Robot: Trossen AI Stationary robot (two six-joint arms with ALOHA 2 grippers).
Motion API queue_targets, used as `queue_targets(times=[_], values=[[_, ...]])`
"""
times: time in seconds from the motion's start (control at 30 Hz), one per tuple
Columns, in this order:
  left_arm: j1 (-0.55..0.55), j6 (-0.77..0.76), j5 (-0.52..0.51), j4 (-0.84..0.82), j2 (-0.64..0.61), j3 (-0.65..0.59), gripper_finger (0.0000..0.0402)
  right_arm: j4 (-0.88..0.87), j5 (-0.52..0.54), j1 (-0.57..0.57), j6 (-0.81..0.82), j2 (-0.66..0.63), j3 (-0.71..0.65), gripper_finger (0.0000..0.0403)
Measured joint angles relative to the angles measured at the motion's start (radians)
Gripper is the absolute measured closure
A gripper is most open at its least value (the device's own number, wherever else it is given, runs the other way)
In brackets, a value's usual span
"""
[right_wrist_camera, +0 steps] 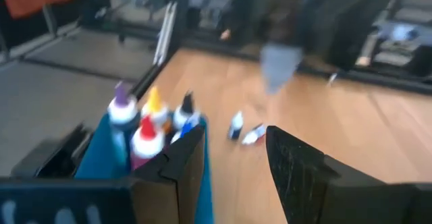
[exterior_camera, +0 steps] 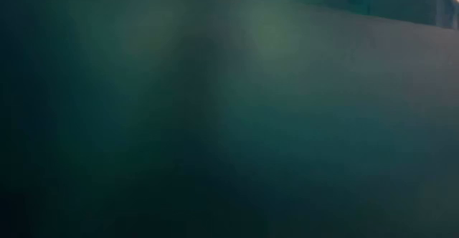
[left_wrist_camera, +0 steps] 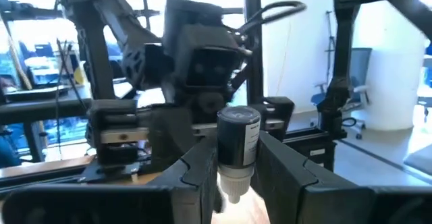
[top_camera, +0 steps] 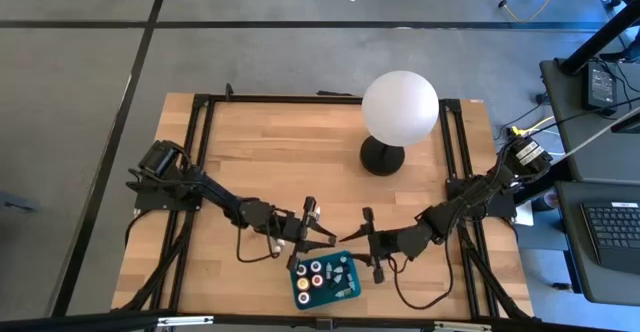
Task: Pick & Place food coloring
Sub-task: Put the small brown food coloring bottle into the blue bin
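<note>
Holding a dark bottle (left_wrist_camera: 238, 150) clamped in our left gripper (left_wrist_camera: 233, 173) beside the teal tray (top_camera: 300, 290), we keep it well above the table; right gripper (right_wrist_camera: 236, 153) fingers apart.

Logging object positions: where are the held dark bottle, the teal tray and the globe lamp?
dark bottle (left_wrist_camera: 239, 143), left wrist view, its body.
teal tray (top_camera: 298, 294), high view, left rim.
globe lamp (top_camera: 400, 109), high view, white globe.

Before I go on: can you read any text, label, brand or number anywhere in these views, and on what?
None readable.
Small dark bottle with white cap, gripped cap-down in the left gripper: white label, print too blurred to read.
Squeeze bottles with coloured tips in the teal rectangular tray beside the right gripper: no legible labels.
Black keyboard beside the wooden table: keys too small.
Low view: only blurred teal.
</note>
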Motion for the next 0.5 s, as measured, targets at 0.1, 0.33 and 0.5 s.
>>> queue_targets(times=[0.1, 0.33, 0.5], values=[[0.003, 0.000, 0.017, 0.000, 0.000, 0.000, 0.0311, 0.038, 0.001, -0.021, 0.003, 0.000, 0.000, 0.0240], [0.003, 0.000, 0.018, 0.000, 0.000, 0.000, 0.0311, 0.059, -0.001, -0.064, 0.015, 0.003, 0.000, 0.0240], [0.003, 0.000, 0.018, -0.005, 0.000, 0.002, 0.0311, 0.095, -0.047, -0.068, 0.016, 0.005, 0.000, 0.0240]])
